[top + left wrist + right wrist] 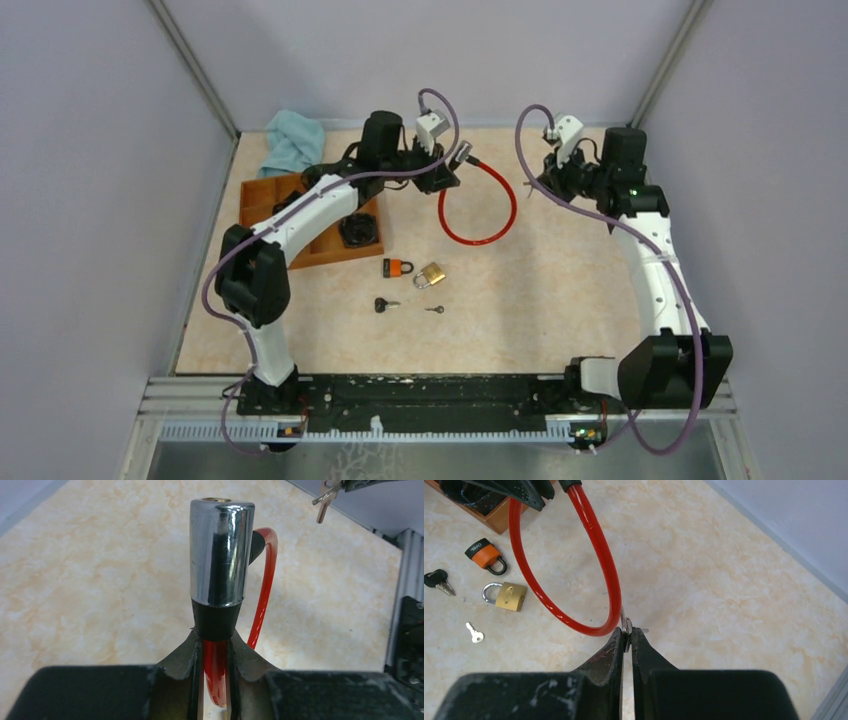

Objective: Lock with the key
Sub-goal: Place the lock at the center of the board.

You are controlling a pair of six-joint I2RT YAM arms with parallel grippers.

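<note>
My left gripper [441, 172] is shut on the red cable [216, 670] of a cable lock, just below its black collar. The lock's chrome cylinder [220, 550] stands upright above the fingers, keyhole end up. The red loop [480, 215] hangs clear of the table. My right gripper [549, 176] is shut on a small silver key [626, 626] by its ring, right of the lock and apart from it. The key also shows at the top right of the left wrist view [324, 502]. In the right wrist view the red cable [596, 555] curves just left of my fingertips.
An orange padlock [398, 267], a brass padlock [431, 274], a black-headed key [385, 305] and a small silver key [435, 309] lie mid-table. A wooden tray [262, 195] holding a black object [359, 232] sits at the left, with a teal cloth [293, 140] behind it.
</note>
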